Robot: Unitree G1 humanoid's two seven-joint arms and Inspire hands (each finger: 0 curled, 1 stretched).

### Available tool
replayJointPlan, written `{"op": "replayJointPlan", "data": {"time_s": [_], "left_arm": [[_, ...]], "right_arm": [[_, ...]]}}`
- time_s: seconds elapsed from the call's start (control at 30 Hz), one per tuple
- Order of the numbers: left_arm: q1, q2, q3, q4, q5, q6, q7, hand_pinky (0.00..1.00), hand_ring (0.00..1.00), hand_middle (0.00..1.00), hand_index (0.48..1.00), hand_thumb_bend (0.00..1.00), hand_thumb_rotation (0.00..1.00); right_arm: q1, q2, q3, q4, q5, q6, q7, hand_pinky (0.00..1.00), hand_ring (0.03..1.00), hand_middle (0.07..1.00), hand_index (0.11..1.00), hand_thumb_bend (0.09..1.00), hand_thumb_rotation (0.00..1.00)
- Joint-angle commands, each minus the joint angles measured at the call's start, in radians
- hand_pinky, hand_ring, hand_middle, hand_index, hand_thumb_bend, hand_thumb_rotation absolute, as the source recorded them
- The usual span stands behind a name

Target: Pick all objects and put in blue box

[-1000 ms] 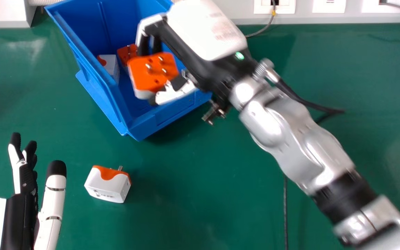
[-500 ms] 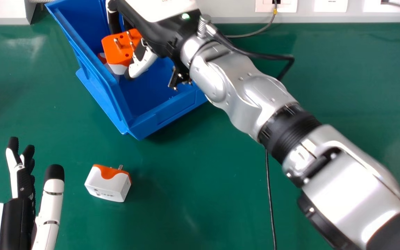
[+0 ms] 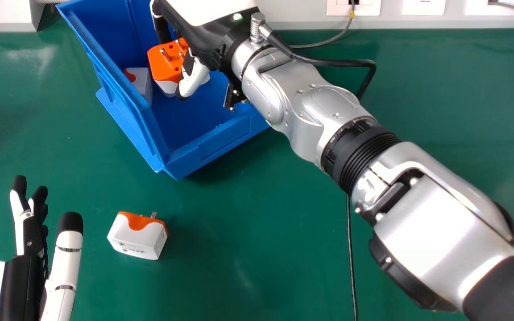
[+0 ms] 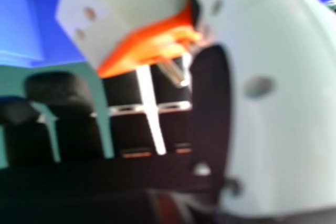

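The left hand (image 3: 19, 281) is held idle, its fingers straight, parted from the thumb. A block-shaped white-and-orange plastic plug adapter (image 3: 136, 240) is placed on the green desk (image 3: 261, 223), presumably awaiting collection. A second adapter (image 3: 164, 67) is pinched between the right hand's (image 3: 193, 81) fingers and thumb over the blue plastic box (image 3: 212, 150), apparently for release. A third adapter (image 3: 143, 82) is contained by its left wall.

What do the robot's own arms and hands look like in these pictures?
The robot's right arm is silver with rounded joints, black ribbed and smooth bands, and a black cable looping off near the wrist. Its right hand is black and white with a small green light. The left hand has white segments and black fingertips.
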Motion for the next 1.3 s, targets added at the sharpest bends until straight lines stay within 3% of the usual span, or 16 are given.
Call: {"op": "replayJointPlan", "data": {"time_s": [0.0, 0.17, 0.27, 0.43, 0.73, 0.8, 0.9, 1.0, 1.13, 1.27], "left_arm": [[0.011, 0.007, 0.011, -0.024, -0.002, -0.017, 0.000, 1.00, 1.00, 1.00, 1.000, 0.45, 1.00], [0.018, 0.002, 0.010, -0.029, -0.002, -0.025, 0.000, 1.00, 1.00, 1.00, 1.000, 0.44, 1.00], [0.015, 0.000, 0.009, -0.021, -0.002, -0.032, 0.003, 1.00, 1.00, 1.00, 1.000, 0.44, 1.00], [0.004, -0.004, 0.001, -0.018, 0.012, -0.030, 0.011, 1.00, 1.00, 1.00, 1.000, 0.43, 1.00], [-0.010, -0.001, 0.001, 0.019, 0.017, -0.042, 0.019, 1.00, 1.00, 1.00, 1.000, 0.43, 1.00], [-0.016, 0.001, 0.002, 0.023, 0.020, -0.040, 0.021, 1.00, 1.00, 1.00, 1.000, 0.43, 1.00], [-0.016, -0.002, -0.001, 0.014, 0.025, -0.036, 0.023, 1.00, 1.00, 1.00, 1.000, 0.44, 1.00], [-0.023, -0.001, -0.002, 0.018, 0.029, -0.038, 0.024, 1.00, 1.00, 1.00, 1.000, 0.44, 1.00], [-0.028, 0.002, 0.000, 0.024, 0.025, -0.041, 0.022, 1.00, 1.00, 1.00, 1.000, 0.44, 1.00], [-0.033, 0.006, 0.004, 0.037, 0.020, -0.049, 0.020, 1.00, 1.00, 1.00, 1.000, 0.44, 1.00]], "right_arm": [[-0.064, 0.010, 0.007, 0.002, 0.002, 0.023, -0.023, 0.04, 0.085, 0.164, 0.484, 0.512, 0.12], [-0.054, 0.011, 0.031, 0.017, -0.009, 0.051, -0.010, 0.09, 0.130, 0.221, 0.484, 0.516, 0.10], [-0.045, 0.009, 0.006, 0.018, 0.029, 0.042, 0.007, 0.19, 0.234, 0.316, 0.484, 0.517, 0.06], [-0.006, -0.007, -0.024, 0.011, 0.072, -0.011, -0.064, 0.22, 0.277, 0.371, 0.499, 0.515, 0.04], [0.033, -0.037, 0.019, 0.020, 0.045, -0.038, -0.113, 0.35, 0.419, 0.462, 0.489, 0.513, 0.02], [0.043, -0.044, 0.031, 0.017, 0.034, -0.038, -0.120, 0.40, 0.475, 0.513, 0.490, 0.509, 0.05], [0.064, -0.048, 0.029, 0.008, 0.037, -0.037, -0.129, 0.55, 0.653, 0.701, 0.667, 0.481, 0.25], [0.094, -0.043, 0.002, -0.012, 0.070, -0.040, -0.128, 0.64, 0.756, 0.802, 0.760, 0.462, 0.38], [0.119, -0.042, -0.015, -0.038, 0.090, -0.044, -0.135, 0.71, 0.825, 0.871, 0.818, 0.435, 0.45], [0.146, -0.052, -0.023, -0.075, 0.099, -0.049, -0.151, 0.73, 0.845, 0.886, 0.835, 0.421, 0.47]]}}
